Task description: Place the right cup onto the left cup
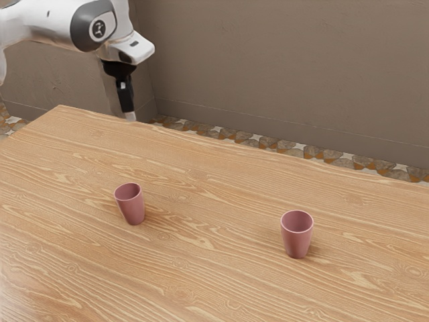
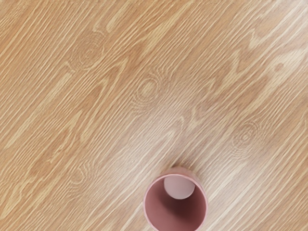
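Wooden table up front, then going left to right in the exterior view: gripper up high, pink cup upright and apart from it, then the second cup, also upright, well apart from the first. Looks like the approach step imo, nothing stacked. Next move should be lining up over the cup to be lifted, though can't tell which one counts as "right" tbh. Both sit lower than the jaws, neither between them. Jaws spread or pressed together? Can't tell.
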